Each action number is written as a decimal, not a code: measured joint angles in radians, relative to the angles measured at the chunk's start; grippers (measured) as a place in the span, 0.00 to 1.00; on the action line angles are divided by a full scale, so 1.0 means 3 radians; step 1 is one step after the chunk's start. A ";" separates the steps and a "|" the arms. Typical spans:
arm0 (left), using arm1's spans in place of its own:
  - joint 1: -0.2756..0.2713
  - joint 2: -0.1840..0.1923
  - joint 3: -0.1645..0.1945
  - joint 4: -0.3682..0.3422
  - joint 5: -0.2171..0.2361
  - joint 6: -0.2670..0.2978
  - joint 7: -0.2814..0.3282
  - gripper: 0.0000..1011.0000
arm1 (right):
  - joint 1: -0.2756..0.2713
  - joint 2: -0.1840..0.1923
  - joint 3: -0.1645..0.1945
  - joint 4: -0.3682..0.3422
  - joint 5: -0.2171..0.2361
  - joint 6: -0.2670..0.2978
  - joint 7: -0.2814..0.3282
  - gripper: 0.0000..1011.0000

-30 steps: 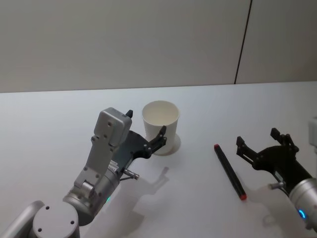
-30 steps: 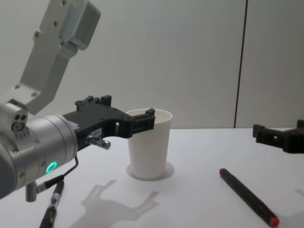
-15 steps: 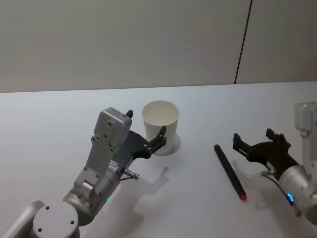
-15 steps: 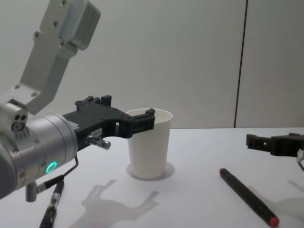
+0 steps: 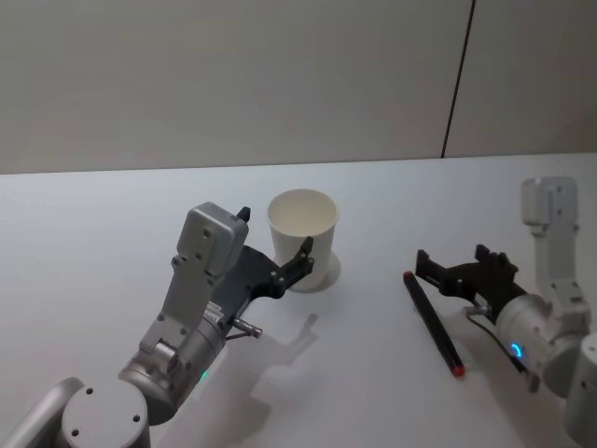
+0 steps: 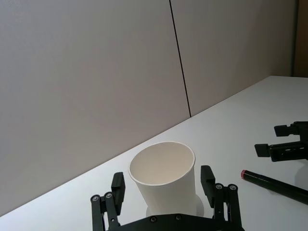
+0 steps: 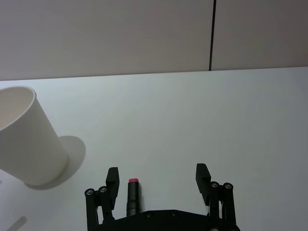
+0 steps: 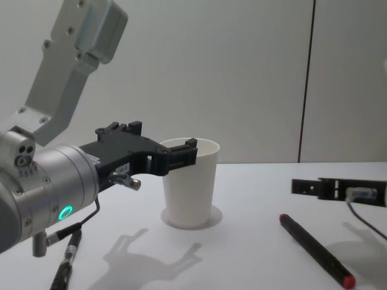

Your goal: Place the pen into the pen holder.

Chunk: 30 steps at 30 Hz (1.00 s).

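Pen [image 5: 432, 322] lies flat on the table [image 5: 112, 233], dark barrel with red at both ends, well to the right of the pen holder [image 5: 303, 233] and not touching it. The holder stands upright, mouth clear. Right gripper [image 7: 157, 172] hovers over the pen's far end, jaws spread wide and holding nothing. In the right wrist view the red tip sits between the fingers but closer to one of them. Left gripper [image 6: 162, 178] is also open, its fingers flanking the holder near the rim, apparently with a gap on each side.

Risks as judged from here:
- Off-centre pen: the nearer finger would meet it first and push or roll the round barrel along the table rather than pinch it.
- A grasp this close to the end leaves most of the barrel hanging out, so the pen could swing or droop in the jaws and arrive at the rim badly aligned.
- Descending too low would drive the fingertips into the table.
- The holder is light paper. A pen catching the rim could tip it, or the left jaws closing too hard could crush it.
- The left fingers crowd the rim, so the two arms could collide at the drop.
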 joint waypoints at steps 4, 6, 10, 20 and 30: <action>0.0000 0.0000 0.0000 0.0000 0.0000 0.0000 0.0000 0.99 | 0.0059 -0.0056 -0.0026 0.0050 0.0000 0.0091 -0.0023 0.99; 0.0000 0.0000 0.0000 0.0000 0.0000 0.0000 0.0000 0.99 | 0.0082 -0.0081 -0.0039 0.0068 -0.0002 0.0138 -0.0039 0.99; 0.0000 0.0000 0.0000 0.0000 0.0000 0.0000 0.0000 0.99 | 0.0132 -0.0140 -0.0073 0.0103 -0.0021 0.0262 -0.0085 0.99; 0.0000 0.0000 0.0000 0.0000 0.0000 0.0000 0.0000 0.99 | 0.0187 -0.0242 -0.0130 0.0119 -0.0055 0.0543 -0.0221 0.99; 0.0000 0.0000 0.0000 0.0000 0.0000 0.0000 0.0000 0.99 | 0.0176 -0.0332 -0.0184 0.0037 -0.0046 0.0824 -0.0402 0.99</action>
